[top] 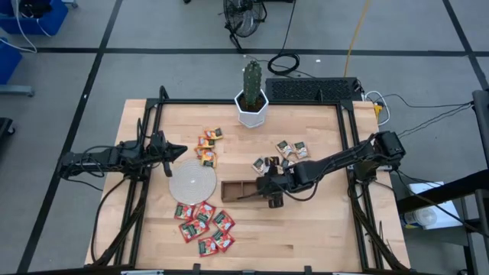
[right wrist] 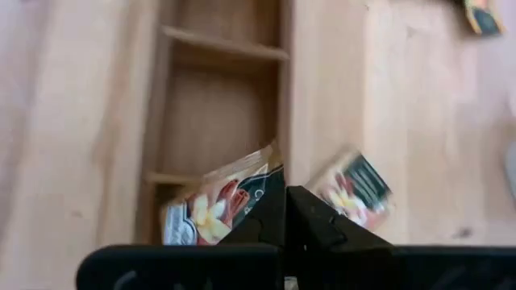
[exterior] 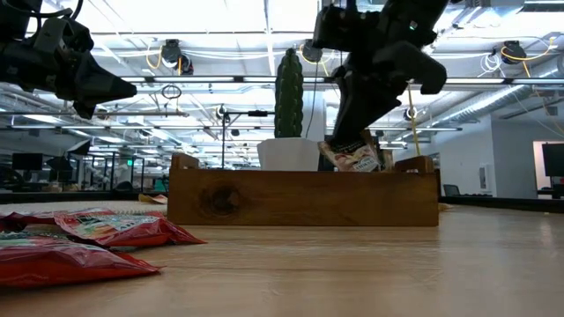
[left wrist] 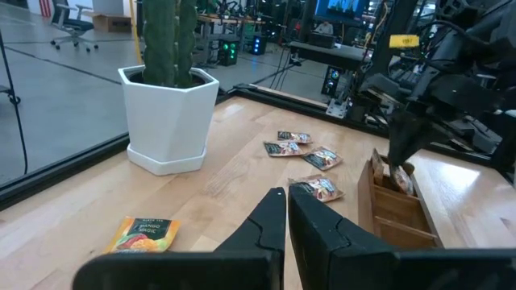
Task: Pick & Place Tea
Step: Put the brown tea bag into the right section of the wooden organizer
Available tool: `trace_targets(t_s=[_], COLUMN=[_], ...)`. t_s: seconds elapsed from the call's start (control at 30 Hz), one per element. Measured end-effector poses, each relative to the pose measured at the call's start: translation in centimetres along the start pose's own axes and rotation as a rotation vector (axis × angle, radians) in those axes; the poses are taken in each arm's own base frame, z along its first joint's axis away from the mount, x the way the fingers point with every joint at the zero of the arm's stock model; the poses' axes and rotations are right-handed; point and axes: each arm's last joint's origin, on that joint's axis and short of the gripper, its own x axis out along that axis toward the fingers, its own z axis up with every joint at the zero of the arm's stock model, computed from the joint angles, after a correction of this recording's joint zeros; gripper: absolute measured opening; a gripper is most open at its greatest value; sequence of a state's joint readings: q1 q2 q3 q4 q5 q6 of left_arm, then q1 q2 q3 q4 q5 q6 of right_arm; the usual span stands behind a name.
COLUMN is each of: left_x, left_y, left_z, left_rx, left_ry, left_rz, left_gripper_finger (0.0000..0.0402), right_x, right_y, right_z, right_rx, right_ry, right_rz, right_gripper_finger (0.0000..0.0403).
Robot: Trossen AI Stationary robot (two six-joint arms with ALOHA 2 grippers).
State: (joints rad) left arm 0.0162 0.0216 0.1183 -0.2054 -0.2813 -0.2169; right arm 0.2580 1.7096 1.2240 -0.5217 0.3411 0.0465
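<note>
Whitish tea sachet (exterior: 351,157) with dark print hangs pinched in the right pincer (right wrist: 285,211), just above the right-hand end compartment of the long wooden tray (exterior: 304,198), so this looks like the moment before a drop into that slot. The right wrist view shows the pincer's fingers clenched on the sachet's upper edge, with the packet tilted and its lower corner already over the tray's inner wall; held by the edge this way, it should slide in flat once let go. A second whitish sachet (right wrist: 352,192) lies on the counter (top: 321,229) just beside the tray's outer wall, under the same arm. More of that kind (top: 293,150) sit between the tray and the cactus pot (top: 251,108), the orange-yellow sachets (top: 208,147) lie near the round pale grey disc (top: 191,180), and the red-and-green sachets (top: 204,223) are clustered in front of the disc, all still unsorted. The left pincer (left wrist: 285,211) waits with its fingers closed and empty above the counter's left edge, well apart from the tray, probably parked there to stay out of the way.
</note>
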Motion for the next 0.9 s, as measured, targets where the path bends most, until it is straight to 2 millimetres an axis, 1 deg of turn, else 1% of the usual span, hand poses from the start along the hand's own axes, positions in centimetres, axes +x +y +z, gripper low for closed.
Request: trace_targets(t_s=[0.17, 0.33, 0.67, 0.9], left_x=[0.0, 0.0, 0.0, 0.0], left_y=[0.0, 0.0, 0.0, 0.0], left_z=[0.0, 0.0, 0.0, 0.0], left_rx=[0.0, 0.0, 0.0, 0.0], left_ry=[0.0, 0.0, 0.001, 0.0], left_rz=[0.0, 0.0, 0.0, 0.0], left_gripper_finger=[0.0021, 0.0021, 0.0021, 0.0021], right_x=[-0.4, -0.8, -1.2, 0.2], right_y=[0.5, 1.3, 2.3, 2.7], right_z=[-0.6, -0.8, -1.1, -2.9], right_rx=[0.016, 0.035, 0.104, 0.129], right_ry=[0.038, 0.024, 0.022, 0.033], right_rz=[-0.144, -0.211, -0.198, -0.2], right_gripper_finger=[0.0, 0.0, 0.0, 0.0])
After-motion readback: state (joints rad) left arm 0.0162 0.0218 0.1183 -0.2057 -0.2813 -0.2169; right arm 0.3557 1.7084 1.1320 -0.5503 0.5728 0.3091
